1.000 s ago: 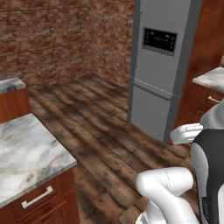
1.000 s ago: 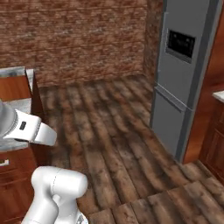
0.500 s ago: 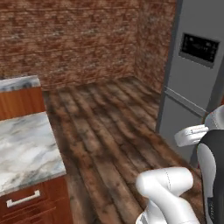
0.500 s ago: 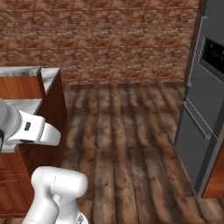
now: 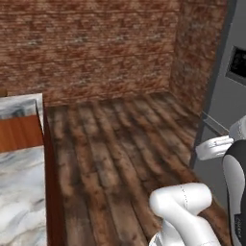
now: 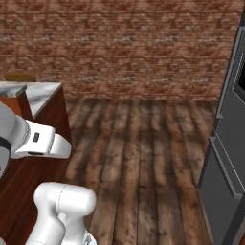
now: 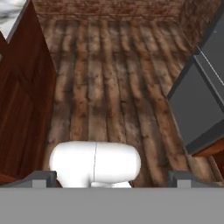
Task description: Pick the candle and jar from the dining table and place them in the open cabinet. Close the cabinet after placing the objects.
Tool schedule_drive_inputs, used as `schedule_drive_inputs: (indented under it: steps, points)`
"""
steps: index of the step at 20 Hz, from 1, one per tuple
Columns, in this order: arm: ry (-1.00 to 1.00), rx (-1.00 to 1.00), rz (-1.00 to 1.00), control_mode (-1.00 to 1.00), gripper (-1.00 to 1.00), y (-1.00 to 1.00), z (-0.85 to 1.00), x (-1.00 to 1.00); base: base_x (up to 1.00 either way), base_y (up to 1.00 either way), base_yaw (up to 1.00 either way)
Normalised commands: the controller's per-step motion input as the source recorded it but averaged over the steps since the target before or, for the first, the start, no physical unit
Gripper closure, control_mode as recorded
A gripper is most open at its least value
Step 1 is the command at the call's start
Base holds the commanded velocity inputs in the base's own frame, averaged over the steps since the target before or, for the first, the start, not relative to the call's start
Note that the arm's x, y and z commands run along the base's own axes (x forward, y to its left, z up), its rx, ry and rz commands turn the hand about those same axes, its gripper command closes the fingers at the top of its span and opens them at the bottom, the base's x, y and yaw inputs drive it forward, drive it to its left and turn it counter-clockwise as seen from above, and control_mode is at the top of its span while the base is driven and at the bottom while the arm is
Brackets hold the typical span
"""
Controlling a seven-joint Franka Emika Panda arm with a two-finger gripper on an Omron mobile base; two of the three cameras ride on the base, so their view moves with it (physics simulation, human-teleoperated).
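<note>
The gripper points down at the dark wooden plank floor; I cannot tell if its two dark finger tips are spread or together, and nothing is between them. A white-and-grey veined marble top with reddish wood sides lies at about nine o'clock. Far ahead, at twelve o'clock, stands the red brick wall. I judge the candle and jar lie somewhere to that left side.

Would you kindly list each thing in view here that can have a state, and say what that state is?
grey fridge: doors shut, standing upright against the right side.
marble counter: its top bears nothing in the part that shows.
gripper: tips barely show at the bottom of the hand view, open or shut cannot be told, nothing seen between them.
</note>
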Motion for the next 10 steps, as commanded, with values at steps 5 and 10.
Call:
schedule_drive_inputs:
  steps: [5,10]
  points:
    - [0.00,0.00,0.00,1.00,-1.00,0.00,0.00,0.00,1.00,-0.13,0.11]
    - [0.00,0.00,0.00,1.00,-1.00,0.00,0.00,0.00,1.00,-0.06,0.02]
